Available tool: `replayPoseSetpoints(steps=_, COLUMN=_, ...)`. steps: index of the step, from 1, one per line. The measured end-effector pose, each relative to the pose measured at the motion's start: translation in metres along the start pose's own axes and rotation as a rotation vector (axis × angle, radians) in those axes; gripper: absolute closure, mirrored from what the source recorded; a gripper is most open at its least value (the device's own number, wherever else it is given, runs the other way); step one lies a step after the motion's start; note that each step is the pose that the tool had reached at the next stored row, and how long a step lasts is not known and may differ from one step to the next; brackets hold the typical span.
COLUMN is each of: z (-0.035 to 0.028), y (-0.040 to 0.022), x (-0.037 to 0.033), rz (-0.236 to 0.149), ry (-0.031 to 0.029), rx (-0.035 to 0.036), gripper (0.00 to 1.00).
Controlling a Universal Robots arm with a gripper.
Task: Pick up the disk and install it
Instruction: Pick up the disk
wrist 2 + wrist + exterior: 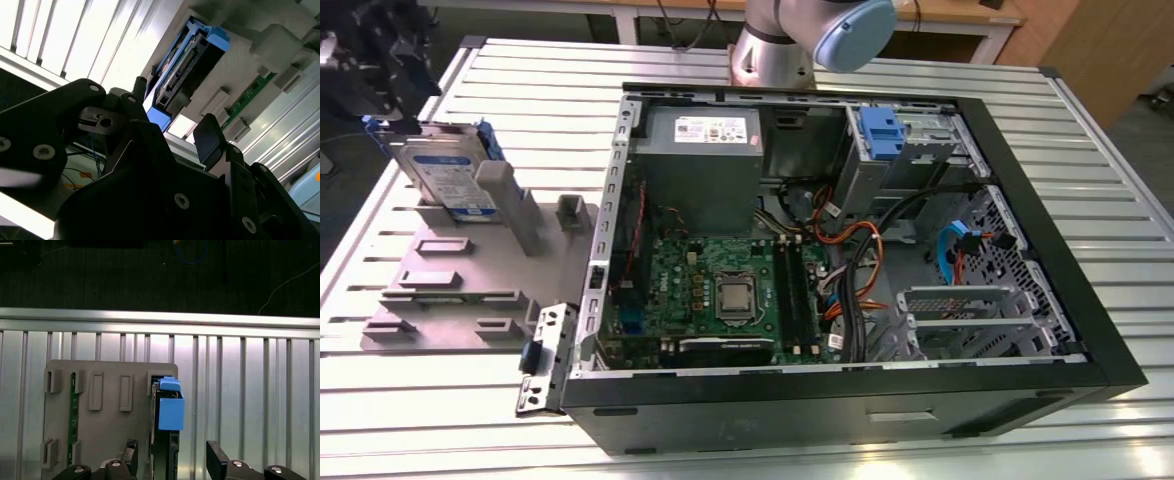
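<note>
The disk (447, 172) stands on edge in the grey holder (454, 285) on the counter (440, 425), beside the open computer case (1074, 310). The jaws hang above it, spread wide, gripping nothing. If they close off-centre on the blue carrier (171, 412), I reckon it could tilt and jam in its slot.

arm (774, 55): silver tube, pale-blue cap | claw (172, 452): black, silver screws

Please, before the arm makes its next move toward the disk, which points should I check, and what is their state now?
1. The gripper is open: ok.
2. The disk stands upright in the grey holder: ok.
3. The disk lies in line between the fingers in the first wrist view: ok.
4. The fingers are not touching the disk: ok.
5. A free bay in the computer case: cannot tell.
</note>
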State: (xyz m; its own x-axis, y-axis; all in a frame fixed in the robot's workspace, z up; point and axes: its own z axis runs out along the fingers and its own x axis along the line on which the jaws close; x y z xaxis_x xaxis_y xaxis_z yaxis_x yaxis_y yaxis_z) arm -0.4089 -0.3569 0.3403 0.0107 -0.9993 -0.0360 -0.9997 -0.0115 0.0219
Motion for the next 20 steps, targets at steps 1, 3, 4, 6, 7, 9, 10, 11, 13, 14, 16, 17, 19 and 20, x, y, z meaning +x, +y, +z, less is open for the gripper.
replayPoseSetpoints(steps=1, z=-0.0035, y=0.0001, x=-0.0001, rz=0.0, ry=0.0, rx=0.0, gripper=0.35)
replayPoseSetpoints(steps=3, z=-0.0105, y=0.0003, x=-0.0004, rz=0.0, ry=0.0, rx=0.0001, gripper=0.35)
replayPoseSetpoints(steps=4, z=-0.0141, y=0.0003, x=-0.0005, rz=0.0, ry=0.0001, rx=-0.0001, gripper=0.35)
replayPoseSetpoints(steps=6, z=-0.021, y=0.0005, x=-0.0008, rz=0.0, ry=0.0, rx=0.0001, gripper=0.35)
replayPoseSetpoints(steps=7, z=-0.0249, y=0.0006, x=-0.0009, rz=0.0, ry=0.0, rx=0.0, gripper=0.35)
replayPoseSetpoints(steps=9, z=-0.0318, y=0.0007, x=-0.0012, rz=0.0, ry=0.0, rx=0.0, gripper=0.35)
replayPoseSetpoints(steps=10, z=-0.0353, y=0.0008, x=-0.0013, rz=0.0, ry=0.0, rx=0.0001, gripper=0.35)
replayPoseSetpoints(steps=11, z=-0.0388, y=0.0009, x=-0.0014, rz=0.0, ry=0.0, rx=0.0, gripper=0.35)
replayPoseSetpoints(steps=13, z=-0.0462, y=0.001, x=-0.0017, rz=0.0, ry=0.0, rx=0.0, gripper=0.35)
replayPoseSetpoints(steps=14, z=-0.0497, y=0.0011, x=-0.0018, rz=0.0, ry=0.0, rx=-0.0001, gripper=0.35)
replayPoseSetpoints(steps=16, z=-0.0567, y=0.0013, x=-0.0021, rz=0.0, ry=0.0, rx=0.0001, gripper=0.35)
replayPoseSetpoints(steps=17, z=-0.0632, y=0.0014, x=-0.0023, rz=0.0, ry=0.0, rx=-0.0001, gripper=0.35)
replayPoseSetpoints(steps=19, z=-0.0702, y=0.0016, x=-0.0026, rz=0.0, ry=0.0, rx=0.0, gripper=0.35)
replayPoseSetpoints(steps=20, z=-0.074, y=0.0017, x=-0.0027, rz=0.0, ry=0.0, rx=-0.0001, gripper=0.35)
